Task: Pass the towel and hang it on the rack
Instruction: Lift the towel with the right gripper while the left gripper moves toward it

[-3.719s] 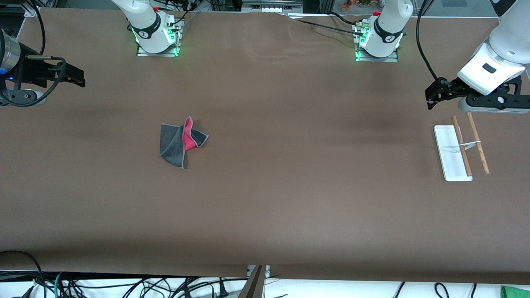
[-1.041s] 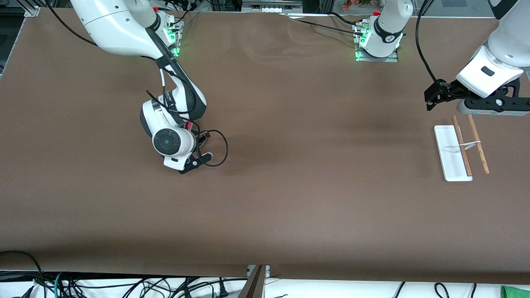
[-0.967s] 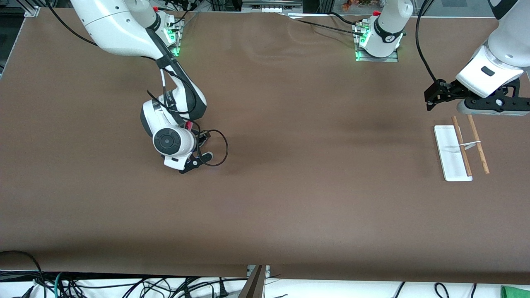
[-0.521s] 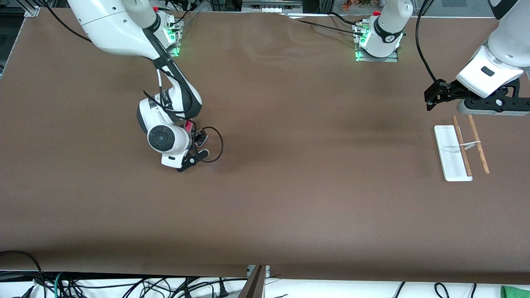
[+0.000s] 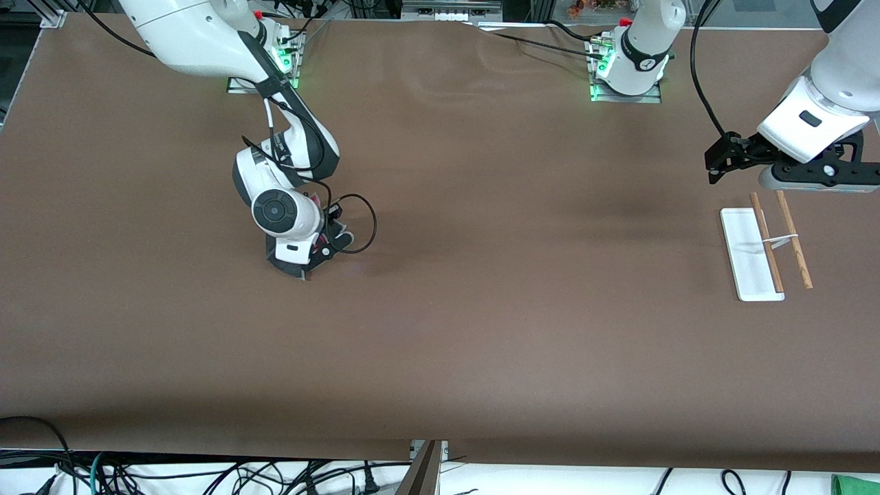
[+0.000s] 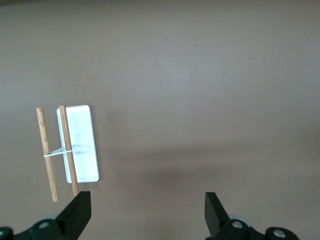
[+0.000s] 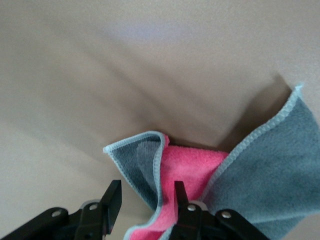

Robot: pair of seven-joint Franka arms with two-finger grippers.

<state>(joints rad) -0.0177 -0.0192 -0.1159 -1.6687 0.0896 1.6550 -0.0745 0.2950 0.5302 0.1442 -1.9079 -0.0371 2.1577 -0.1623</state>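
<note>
The towel [image 7: 260, 170], dark grey and pink-red with pale edging, lies crumpled on the brown table. In the front view a grey corner and bits of the pink part of the towel [image 5: 290, 267] show under the right wrist. My right gripper [image 7: 146, 205] is down on it, half open and closing, with a grey fold and the pink part between its fingers; in the front view it sits at the towel [image 5: 317, 242]. The rack [image 5: 763, 247] lies at the left arm's end of the table and shows in the left wrist view [image 6: 75, 147]. My left gripper [image 6: 145, 220] [image 5: 716, 161] is open and empty, waiting in the air beside the rack.
A green cloth scrap [image 5: 854, 485] lies off the table's front corner at the left arm's end. Cables run along the front edge [image 5: 206, 474]. The two arm bases stand along the table's edge farthest from the front camera [image 5: 261, 75].
My right arm came in from the table's end and lowered its hand onto the towel. In the last half second the hand shifted a little, uncovering a grey towel corner. The left arm stayed still.
</note>
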